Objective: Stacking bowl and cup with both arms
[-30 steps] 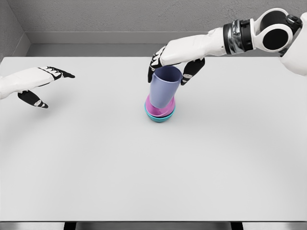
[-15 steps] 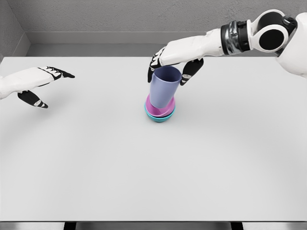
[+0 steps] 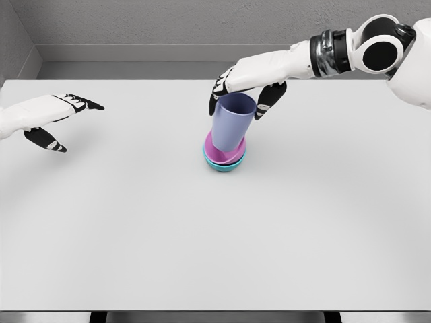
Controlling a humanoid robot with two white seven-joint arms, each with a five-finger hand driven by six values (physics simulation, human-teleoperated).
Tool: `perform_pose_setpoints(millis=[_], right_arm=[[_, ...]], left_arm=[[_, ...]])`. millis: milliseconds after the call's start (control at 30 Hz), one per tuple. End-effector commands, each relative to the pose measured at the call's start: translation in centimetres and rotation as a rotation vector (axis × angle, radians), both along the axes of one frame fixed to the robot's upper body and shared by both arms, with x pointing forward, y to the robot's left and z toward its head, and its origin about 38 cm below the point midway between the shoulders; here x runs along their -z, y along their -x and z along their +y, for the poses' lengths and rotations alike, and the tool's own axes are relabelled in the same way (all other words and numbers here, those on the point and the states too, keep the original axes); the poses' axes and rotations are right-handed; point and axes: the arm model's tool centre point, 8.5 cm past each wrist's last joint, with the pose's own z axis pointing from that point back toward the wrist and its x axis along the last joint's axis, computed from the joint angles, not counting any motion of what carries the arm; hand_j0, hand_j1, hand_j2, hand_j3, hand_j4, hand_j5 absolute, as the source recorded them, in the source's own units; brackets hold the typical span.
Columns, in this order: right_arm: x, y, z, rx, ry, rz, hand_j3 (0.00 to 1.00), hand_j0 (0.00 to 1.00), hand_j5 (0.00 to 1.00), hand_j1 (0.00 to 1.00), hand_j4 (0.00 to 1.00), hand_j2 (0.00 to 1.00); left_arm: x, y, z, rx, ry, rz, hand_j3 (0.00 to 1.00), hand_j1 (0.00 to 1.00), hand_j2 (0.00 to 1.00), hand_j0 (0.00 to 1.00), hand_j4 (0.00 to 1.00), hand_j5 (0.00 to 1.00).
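Now R hand (image 3: 244,86) fingers spread over cup (image 3: 231,123) stacked in pink bowl (image 3: 224,155); L hand (image 3: 59,113) open.

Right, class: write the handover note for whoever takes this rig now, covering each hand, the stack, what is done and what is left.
Right hand: fingers spread around the rim of the lavender plastic cup; contact unclear.
Left hand: open, holding nothing, over the white table at far left.
Cup stands, leaning slightly, in the pink bowl, nested in the teal bowl.
Done: stacking.
Left: withdraw the right hand.

No readable text, no labels, no brand marks, no numbers on anything in view
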Motion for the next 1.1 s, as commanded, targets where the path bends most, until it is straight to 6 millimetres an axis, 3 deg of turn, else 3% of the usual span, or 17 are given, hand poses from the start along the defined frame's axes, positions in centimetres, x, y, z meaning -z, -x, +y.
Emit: perform_pose_setpoints(millis=[0, 100, 167, 500, 700, 800, 1067], right_arm=[[-0.1, 0.0, 0.2, 0.000, -0.008, 0.004, 0.71, 0.71, 0.71, 0.71, 0.71, 0.71], [0.0, 0.0, 0.4, -0.003, -0.008, 0.005, 0.78, 0.78, 0.78, 0.78, 0.78, 0.78], [-0.1, 0.0, 0.4, -0.002, -0.012, 0.006, 1.00, 1.00, 1.00, 1.00, 1.00, 1.00], [-0.1, -0.1, 0.4, 0.000, -0.018, 0.005, 1.00, 1.00, 1.00, 1.00, 1.00, 1.00], [-0.8, -0.8, -1.1, 0.045, -0.036, -0.005, 1.00, 1.00, 1.00, 1.00, 1.00, 1.00], [-2.2, -1.5, -4.8, 0.128, -0.069, -0.027, 1.00, 1.00, 1.00, 1.00, 1.00, 1.00], [1.2, -0.1, -16.0, 0.359, -0.139, 0.061, 1.00, 1.00, 1.00, 1.00, 1.00, 1.00]], left_arm=[[0.0, 0.0, 0.0, -0.002, 0.005, 0.001, 1.00, 1.00, 1.00, 1.00, 1.00, 1.00], [0.0, 0.0, 0.0, -0.002, 0.005, 0.001, 1.00, 1.00, 1.00, 1.00, 1.00, 1.00], [0.0, 0.0, 0.0, -0.001, 0.007, 0.002, 1.00, 1.00, 1.00, 1.00, 1.00, 1.00], [0.0, 0.0, 0.0, -0.003, 0.007, 0.000, 1.00, 1.00, 1.00, 1.00, 1.00, 1.00], [0.5, 0.0, -0.4, 0.009, -0.006, 0.011, 1.00, 1.00, 1.00, 1.00, 1.00, 1.00], [0.5, 0.0, -0.5, 0.009, -0.006, 0.012, 1.00, 1.00, 1.00, 1.00, 1.00, 1.00], [0.6, 0.0, -0.6, 0.012, -0.003, 0.013, 1.00, 1.00, 1.00, 1.00, 1.00, 1.00]])
